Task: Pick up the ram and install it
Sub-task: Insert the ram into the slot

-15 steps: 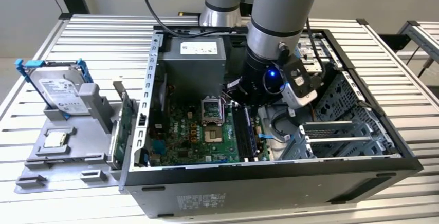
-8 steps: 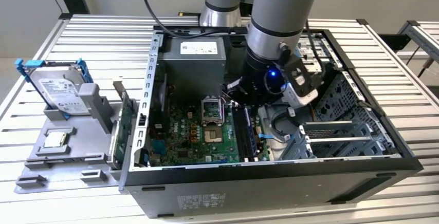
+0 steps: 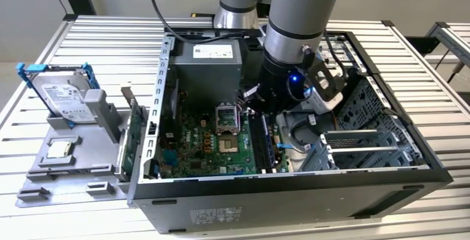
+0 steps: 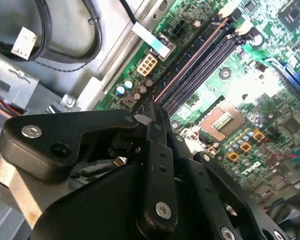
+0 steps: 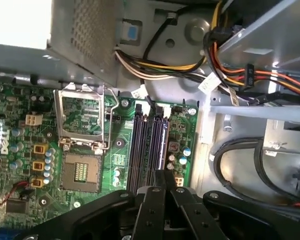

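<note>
Installation step, insertion phase. In the exterior view the arm reaches down into the open case (image 3: 294,187) at frame centre, with the hand (image 3: 258,107) low over the motherboard (image 3: 213,141). The ram (image 3: 267,146) shows as a long dark stick running from beneath the hand toward the lower edge of the frame, in line with the memory slots. In both wrist views the fingers (image 4: 157,150) stand together, apparently clamped on the ram's near end, and the stick appears edge-on as a thin line (image 5: 163,147) along the outermost slot, beside the empty slots (image 5: 139,150) and well apart from the CPU socket (image 5: 80,172). Whether the ram is already seated or only resting in the slot mouth cannot be told. By judgement, pick-up is done and seating is in hand; this calls for keeping the edge parallel to the slot and pressing straight and evenly. The hard drive (image 3: 66,99) stands in its holder on the surface (image 3: 110,31) at frame left, not involved.
</note>
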